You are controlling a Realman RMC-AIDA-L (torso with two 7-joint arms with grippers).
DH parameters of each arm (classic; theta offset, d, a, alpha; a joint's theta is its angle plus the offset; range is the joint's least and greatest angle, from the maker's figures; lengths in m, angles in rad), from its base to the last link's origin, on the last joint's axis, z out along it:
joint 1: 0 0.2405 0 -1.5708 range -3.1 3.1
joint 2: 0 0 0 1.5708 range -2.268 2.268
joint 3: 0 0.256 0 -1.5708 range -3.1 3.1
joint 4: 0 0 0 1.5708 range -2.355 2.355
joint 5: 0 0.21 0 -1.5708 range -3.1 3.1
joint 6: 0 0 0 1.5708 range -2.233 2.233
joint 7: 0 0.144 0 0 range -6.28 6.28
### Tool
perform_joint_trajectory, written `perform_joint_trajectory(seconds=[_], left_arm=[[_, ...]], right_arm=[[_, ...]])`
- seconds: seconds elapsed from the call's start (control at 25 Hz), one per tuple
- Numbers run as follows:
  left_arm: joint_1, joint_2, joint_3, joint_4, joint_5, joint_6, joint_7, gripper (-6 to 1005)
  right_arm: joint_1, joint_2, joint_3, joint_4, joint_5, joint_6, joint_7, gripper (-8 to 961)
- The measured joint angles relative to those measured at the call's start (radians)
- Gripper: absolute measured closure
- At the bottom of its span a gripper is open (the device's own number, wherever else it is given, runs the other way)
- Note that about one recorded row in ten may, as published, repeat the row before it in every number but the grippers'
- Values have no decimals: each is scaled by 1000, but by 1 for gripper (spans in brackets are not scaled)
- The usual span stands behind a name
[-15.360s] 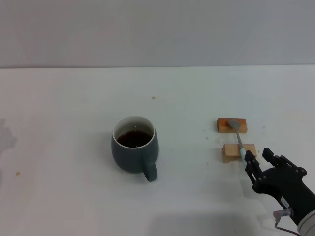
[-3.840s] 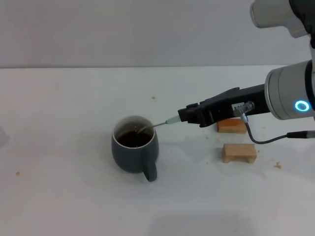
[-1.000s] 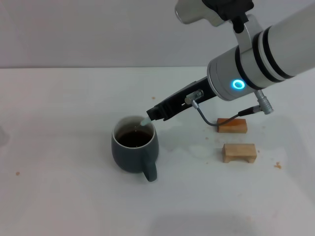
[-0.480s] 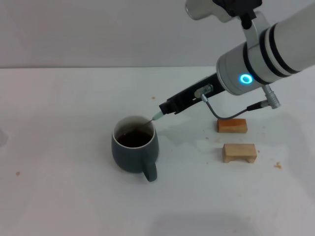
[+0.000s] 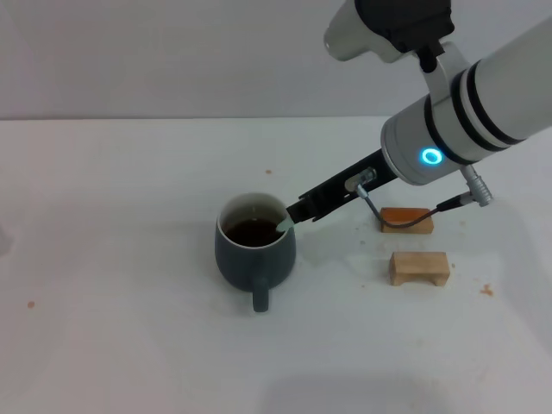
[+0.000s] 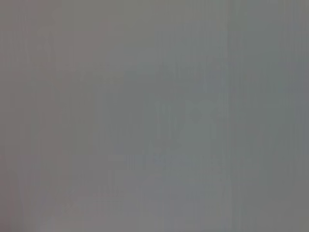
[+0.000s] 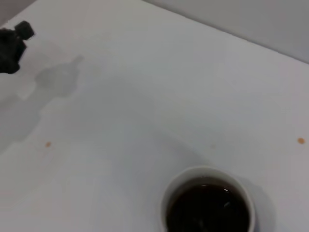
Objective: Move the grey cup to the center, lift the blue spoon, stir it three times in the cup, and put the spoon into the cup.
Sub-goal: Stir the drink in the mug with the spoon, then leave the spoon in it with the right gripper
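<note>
the right gripper (image 5: 300,210) pinches the blue spoon (image 5: 283,224) at the grey cup (image 5: 255,250) rim, bowl dipped in the coffee. a sideways drag could tip or slide the cup. left gripper (image 7: 12,41) sits well away from the cup; i can't tell its fingers.

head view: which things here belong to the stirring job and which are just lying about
Job:
- grey cup, holding dark liquid
- blue spoon, pale handle tip at the cup's rim
- right tool, at the spoon's handle

Lying about:
- two wooden blocks
- small brown specks on the table
</note>
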Motion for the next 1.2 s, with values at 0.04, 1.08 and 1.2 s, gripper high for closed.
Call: perform_joint_trajectory(seconds=[0.04,1.08,1.2], left_arm=[[0,0,0,0,0,0,0,1001],[11,-2,0,0,0,4,-1,1001],[9,-2,0,0,0,6,-2,1001]], right_arm=[[-1,1,-4,10,3,2,3,750],[29,1,-16,4,-7,2,1,734],[29,1,-11,6,-4,-13,1,732]])
